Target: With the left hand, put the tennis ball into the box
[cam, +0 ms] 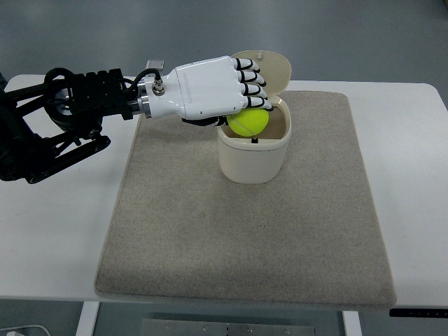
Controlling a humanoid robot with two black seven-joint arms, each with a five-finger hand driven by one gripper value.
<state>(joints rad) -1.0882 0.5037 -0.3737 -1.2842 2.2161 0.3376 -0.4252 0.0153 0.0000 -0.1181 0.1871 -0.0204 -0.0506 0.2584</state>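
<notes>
1. The worktop [42, 231] is a smooth white slab with rounded corners, and it fills most of the view.
2. A mat [245, 231] of beige, felt-like fabric lies flat on it, roughly rectangular with soft corners and a fine, fuzzy nap.
3. The left arm [63, 119] comes in from the left edge, a black frame of struts and looped cable that ends in a metal wrist collar.
4. The left hand [210, 91] has a glossy white plastic shell with black-jointed fingers [252, 77]. It hangs palm-down over the box's rim, fingers curled around the ball.
5. The box [253, 157] is a cream plastic tub, rounded, with smooth matte walls, standing upright on the mat's far half. Its hinged lid [269, 66] is flipped back and open behind it.
6. The ball [249, 123] is yellow-green and fuzzy, round, held in the hand right at the box's open mouth, partly hidden under the fingers.
</notes>
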